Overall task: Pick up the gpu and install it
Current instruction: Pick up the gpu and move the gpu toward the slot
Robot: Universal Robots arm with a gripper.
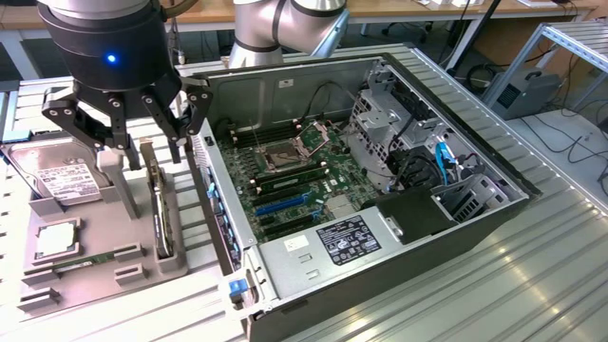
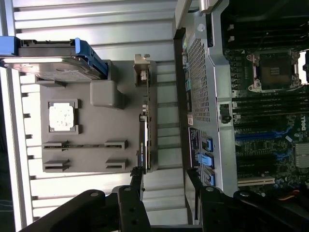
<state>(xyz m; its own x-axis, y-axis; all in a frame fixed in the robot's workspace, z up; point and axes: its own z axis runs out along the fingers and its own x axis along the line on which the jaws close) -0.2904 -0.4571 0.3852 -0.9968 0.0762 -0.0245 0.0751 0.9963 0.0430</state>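
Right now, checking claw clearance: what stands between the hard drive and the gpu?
A grey post stands between hard drive and gpu, as the exterior view shows.

Ribbed metal desk (image 1: 494,285) with bright glare. Beyond the desk, a wooden bench (image 1: 399,8). Beside the desk, a metal frame (image 1: 574,35), grey box (image 1: 527,92) and cables (image 1: 562,134) on pale floor (image 1: 591,121).

Matt gry plastic fixture (image 1: 114,222), ribbed alu table (image 1: 494,285) (dull sheen), blk semi-gloss pincer (image 1: 142,149).
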